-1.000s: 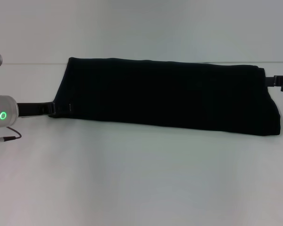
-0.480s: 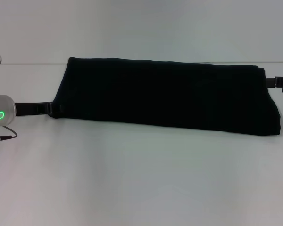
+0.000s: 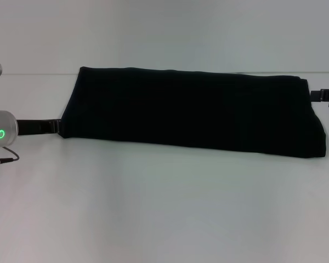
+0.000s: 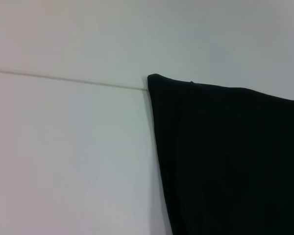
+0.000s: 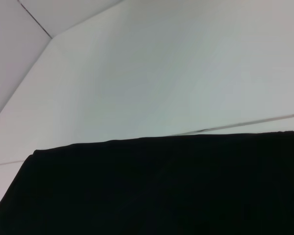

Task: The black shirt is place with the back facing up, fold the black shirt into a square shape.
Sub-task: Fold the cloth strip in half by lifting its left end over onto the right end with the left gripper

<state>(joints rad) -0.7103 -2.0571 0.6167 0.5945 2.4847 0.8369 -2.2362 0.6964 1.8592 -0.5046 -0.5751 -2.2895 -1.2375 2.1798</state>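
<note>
1. Across the middle of the white table (image 3: 164,208) we see the black shirt (image 3: 192,112), folded into a long band running left to right.
2. At the band's near-left corner sits the left gripper (image 3: 59,127), low over the table; we cannot tell its opening or whether it holds cloth.
3. At the far-right end the right gripper (image 3: 317,96) meets the shirt's edge; its state is likewise unclear to us.

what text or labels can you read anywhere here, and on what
None: no readable text shows in any view.
The black shirt, folded into a long strip on the white table, shows plain black fabric with no lettering.
The left arm's cuff by the left gripper has only a green ring light, not a character.
</note>
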